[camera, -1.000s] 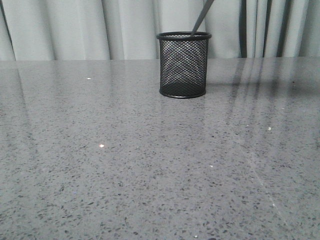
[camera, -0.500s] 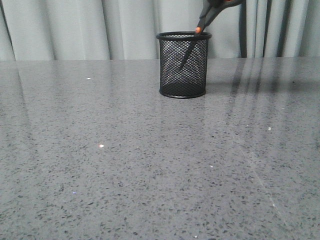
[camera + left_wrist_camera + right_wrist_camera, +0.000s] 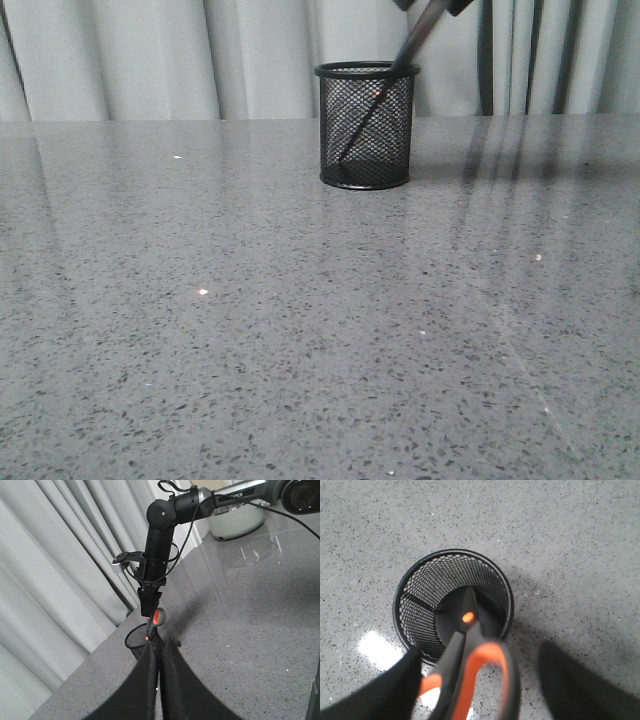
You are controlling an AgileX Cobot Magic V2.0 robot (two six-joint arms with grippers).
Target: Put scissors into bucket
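**One pair of scissors leaning in the mesh cup**

One pair of scissors (image 3: 470,655) stands blades-down inside the bucket (image 3: 366,125), tilted so the blade tips rest near the base on the cup's left side while the handles lean out over the rim toward the right. The handle loops are dark grey with bright orange lining, and an orange dot marks the pivot; the blades are dark and closed together. Seen from the front, the blade shows as a slanted dark line behind the mesh, and the upper part rises well above the rim.

The bucket is a small black wire-mesh cylinder with a solid rolled rim and solid base, standing upright on the speckled grey table (image 3: 300,330), close to the pale curtain (image 3: 150,60) behind it.

The right gripper (image 3: 150,607) hangs just above the handles; its fingers (image 3: 400,680) are spread on either side of the loops, and I cannot tell whether they touch them. The left gripper (image 3: 159,680) is pressed together, pinching nothing, well apart from the cup.
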